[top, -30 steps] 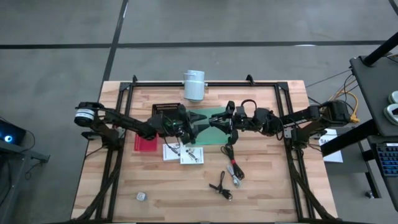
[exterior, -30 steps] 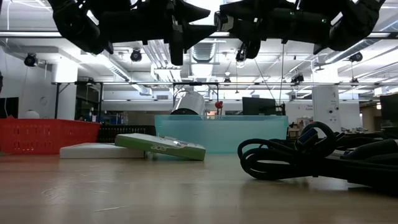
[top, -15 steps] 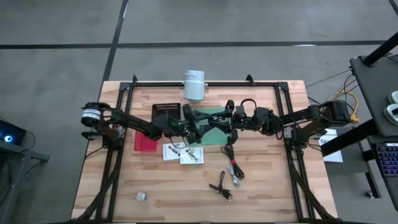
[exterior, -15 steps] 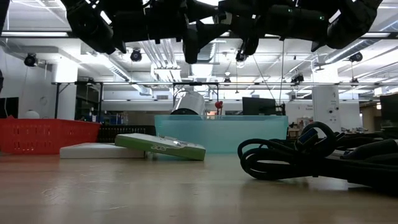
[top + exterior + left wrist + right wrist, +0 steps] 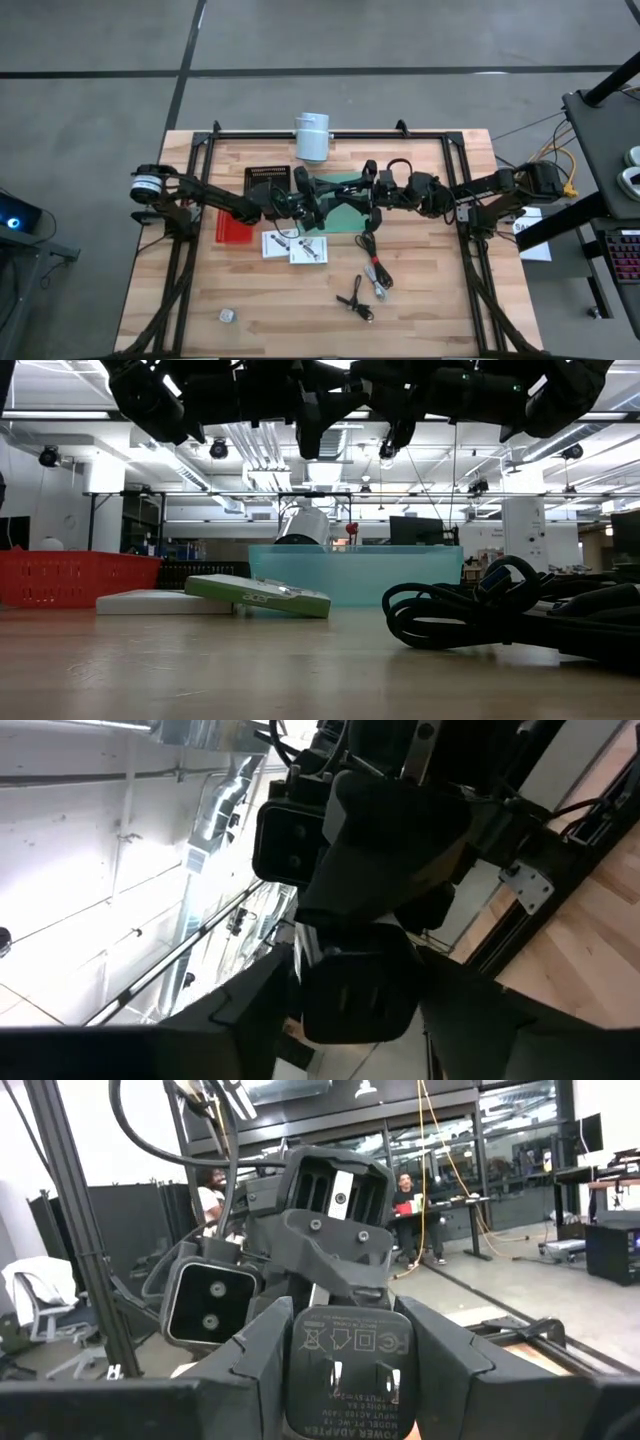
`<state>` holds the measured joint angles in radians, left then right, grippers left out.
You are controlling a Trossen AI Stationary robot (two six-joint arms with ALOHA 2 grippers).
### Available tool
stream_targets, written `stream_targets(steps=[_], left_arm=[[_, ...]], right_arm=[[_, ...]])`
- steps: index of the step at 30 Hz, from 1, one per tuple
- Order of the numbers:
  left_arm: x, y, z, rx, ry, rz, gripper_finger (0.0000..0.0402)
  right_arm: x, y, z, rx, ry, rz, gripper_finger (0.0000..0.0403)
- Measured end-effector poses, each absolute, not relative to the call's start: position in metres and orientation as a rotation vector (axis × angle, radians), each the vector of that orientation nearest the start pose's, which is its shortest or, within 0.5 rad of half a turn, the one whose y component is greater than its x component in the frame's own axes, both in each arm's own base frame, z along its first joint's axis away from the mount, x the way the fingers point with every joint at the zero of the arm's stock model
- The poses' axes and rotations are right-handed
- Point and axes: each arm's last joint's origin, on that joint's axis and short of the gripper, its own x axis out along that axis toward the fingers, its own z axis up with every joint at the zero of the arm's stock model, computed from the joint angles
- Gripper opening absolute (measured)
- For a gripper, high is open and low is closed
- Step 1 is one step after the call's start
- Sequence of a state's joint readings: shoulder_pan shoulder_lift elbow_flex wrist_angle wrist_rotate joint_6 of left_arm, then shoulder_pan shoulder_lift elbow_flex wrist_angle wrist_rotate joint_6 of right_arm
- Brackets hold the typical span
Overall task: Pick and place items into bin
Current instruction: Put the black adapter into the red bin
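Note:
A black power adapter (image 5: 349, 1365) hangs in the air over the teal bin (image 5: 352, 214), between my two grippers, which meet tip to tip. My right gripper (image 5: 350, 1380) is shut on it. My left gripper (image 5: 358, 1010) faces it from the table's left and is closing around the same block (image 5: 360, 995). Two thin white boxes (image 5: 276, 243) (image 5: 309, 250) lie on the wood just in front of the bin. Thin black cables (image 5: 376, 275) (image 5: 356, 298) lie nearer the front. A small grey ball (image 5: 227, 316) rests at the front left. My left gripper has the adapter's end (image 5: 330, 1010) between its two fingers, which reach in level from the table's left. The block is in the gap between them and is clear of the table. My right gripper pinches the adapter's two sides (image 5: 300, 1380) between its fingers, level, from the table's right. The labelled face with the prongs (image 5: 352, 1342) is turned toward its wrist. The adapter is lifted clear, above the bin.
A red basket (image 5: 235, 228) stands left of the bin, with a dark ribbed tray (image 5: 268, 178) behind it. A white cylinder (image 5: 311, 137) stands at the far edge. A thick black cable coil (image 5: 480, 610) lies on the wood. Black frame rails (image 5: 180, 270) run along both sides.
My left gripper has gone toward the table's right, up to the adapter held in my right gripper, and its fingers now stand around that block. My right gripper and the adapter have kept their place over the bin.

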<state>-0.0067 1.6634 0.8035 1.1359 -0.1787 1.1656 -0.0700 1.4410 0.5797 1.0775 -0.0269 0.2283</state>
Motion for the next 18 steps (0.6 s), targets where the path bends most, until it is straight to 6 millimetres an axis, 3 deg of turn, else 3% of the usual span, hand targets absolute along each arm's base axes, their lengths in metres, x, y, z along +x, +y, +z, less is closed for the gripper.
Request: stream_targets(steps=[4,18], left_arm=[[0.3430,0.0030,0.2476,1.135,-0.143,0.320,0.0138],[0.3392,0.0055,0.2526,1.125,-0.082,0.436,0.0136]], right_arm=[[0.2845,-0.0194,0.2399,0.219,-0.225,-0.022,0.0141],[0.2821,-0.0195,0.2416,0.212,-0.204,-0.023,0.0198]])
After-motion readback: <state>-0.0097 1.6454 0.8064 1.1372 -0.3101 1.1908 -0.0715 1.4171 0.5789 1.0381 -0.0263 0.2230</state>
